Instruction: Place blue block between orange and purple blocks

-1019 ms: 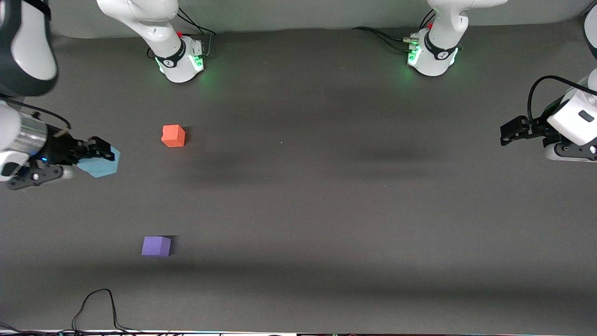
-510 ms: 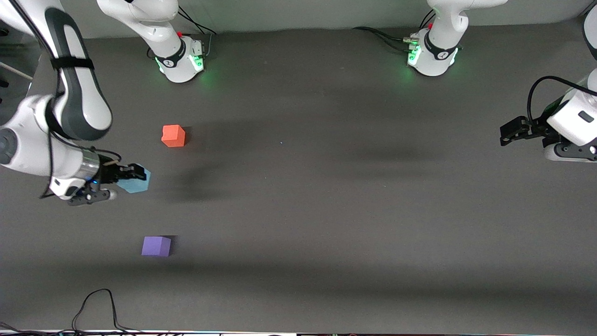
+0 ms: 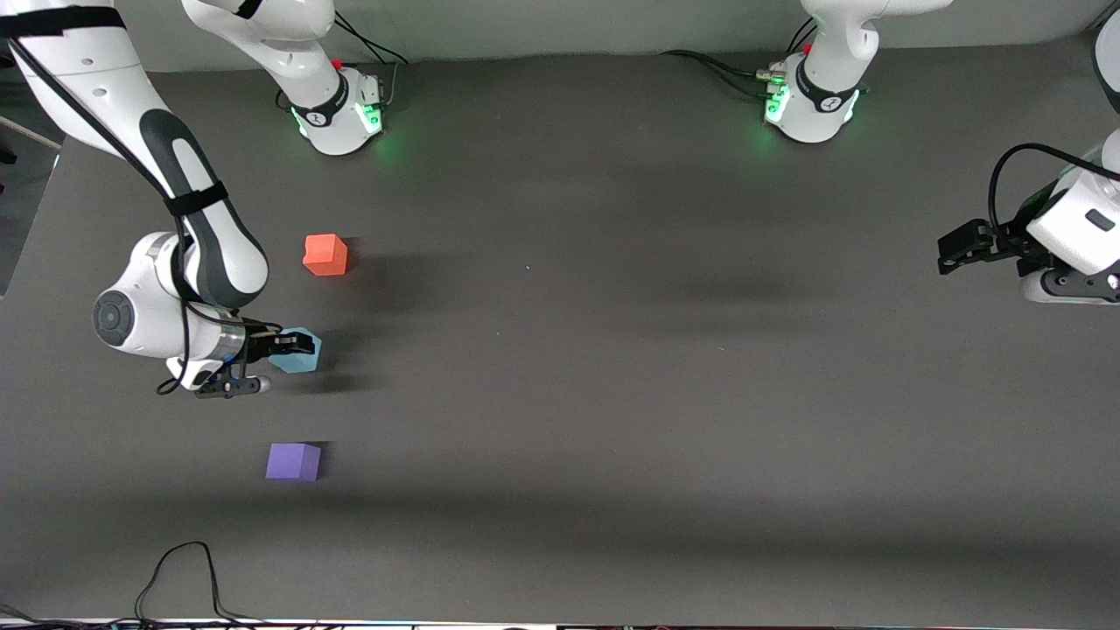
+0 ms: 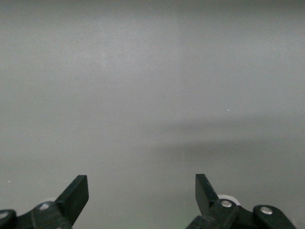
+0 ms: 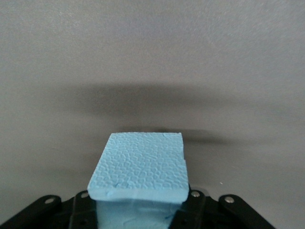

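While the right gripper [image 3: 282,348] hangs over the table [image 3: 612,367] between the two other cubes, it is clenched on the blue block [image 3: 297,351], and this seems to be the carrying step just ahead of the setting down. The orange block [image 3: 325,255] lies farther from the front camera and the purple block [image 3: 293,461] nearer, both toward the right arm's end, so the held cube is already over the gap between them. In the right wrist view the blue block [image 5: 139,167] sits between the jaws and sticks out ahead of them, its textured face up. It appears still lifted, since a shadow lies apart from it. The left gripper [image 3: 962,248] waits with jaws spread, over the left arm's end of the table.
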Available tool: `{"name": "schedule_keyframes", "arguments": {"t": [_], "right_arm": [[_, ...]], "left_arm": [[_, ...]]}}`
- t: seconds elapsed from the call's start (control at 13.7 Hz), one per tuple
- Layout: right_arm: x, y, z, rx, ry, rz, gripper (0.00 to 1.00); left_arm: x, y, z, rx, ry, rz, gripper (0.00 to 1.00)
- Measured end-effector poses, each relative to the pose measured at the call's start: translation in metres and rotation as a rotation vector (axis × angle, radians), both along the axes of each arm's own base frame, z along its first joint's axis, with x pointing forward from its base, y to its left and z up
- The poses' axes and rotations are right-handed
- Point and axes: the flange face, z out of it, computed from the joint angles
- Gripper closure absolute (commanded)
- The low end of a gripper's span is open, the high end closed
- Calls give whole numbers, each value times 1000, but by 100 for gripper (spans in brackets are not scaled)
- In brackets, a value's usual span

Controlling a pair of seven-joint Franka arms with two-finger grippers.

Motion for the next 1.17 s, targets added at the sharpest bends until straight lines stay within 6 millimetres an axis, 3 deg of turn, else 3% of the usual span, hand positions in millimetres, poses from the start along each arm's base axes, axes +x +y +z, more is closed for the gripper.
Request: {"name": "schedule_keyframes", "arguments": {"t": [0.29, 0.36, 0.44, 0.66, 0.8, 0.95, 1.02, 1.17], "right_arm": [[2, 5, -8, -6, -9, -60, 43], [3, 7, -12, -9, -15, -66, 27], [3, 10, -17, -12, -18, -74, 0], [5, 17, -22, -18, -20, -98, 0], [10, 19, -9, -16, -33, -95, 0], [16, 20, 31, -14, -37, -73, 0], [18, 22, 65, -18, -47, -54, 0], [13, 25, 152, -33, -86, -17, 0]], "left_arm": [[0, 0, 0, -1, 0, 1, 0], [0, 0, 0, -1, 0, 1, 0], [0, 0, 0, -1, 0, 1, 0], [0, 0, 0, -1, 1, 2, 0], [0, 0, -1, -2, 2, 3, 0], [1, 0, -2, -2, 4, 3, 0], [1, 0, -3, -3, 5, 3, 0], [1, 0, -3, -3, 6, 4, 0]]}}
